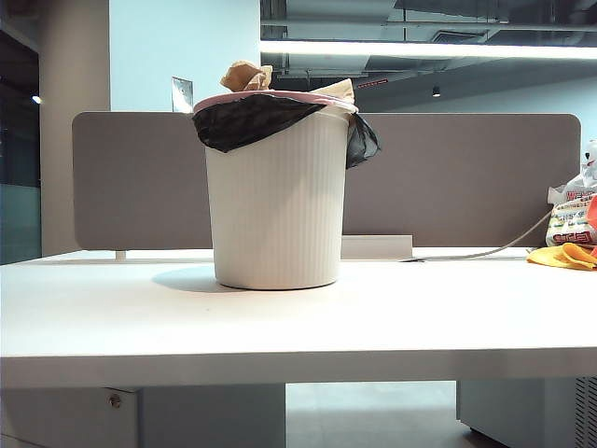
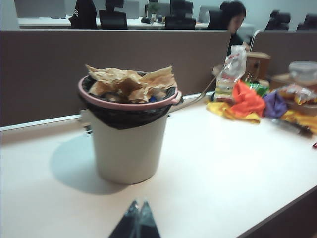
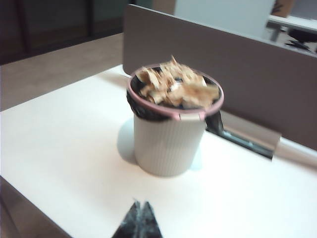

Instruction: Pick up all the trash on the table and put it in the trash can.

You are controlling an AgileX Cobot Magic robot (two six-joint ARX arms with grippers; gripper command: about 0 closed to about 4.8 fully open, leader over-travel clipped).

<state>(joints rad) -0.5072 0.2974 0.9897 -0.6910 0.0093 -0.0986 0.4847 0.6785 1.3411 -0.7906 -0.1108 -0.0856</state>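
1. Office space with a grey partition panel (image 1: pixel 466 177) stands behind the white table (image 1: pixel 298 317).
2. On the table sits the trash can (image 1: pixel 277 205), upright, white and ribbed, with a pink rim and a black liner folded over its edge.
3. Crumpled brown paper trash (image 2: pixel 131 83) fills the can and pokes above the rim.
4. At the table's far right lie a yellow-orange cloth (image 1: pixel 564 257) and a printed white bag (image 1: pixel 571 213), well apart from the can.
5. Left gripper (image 2: pixel 137 210) hangs above the table's near edge, jaws closed and empty.
6. Right gripper (image 3: pixel 140 210) likewise, jaws closed, holding nothing.
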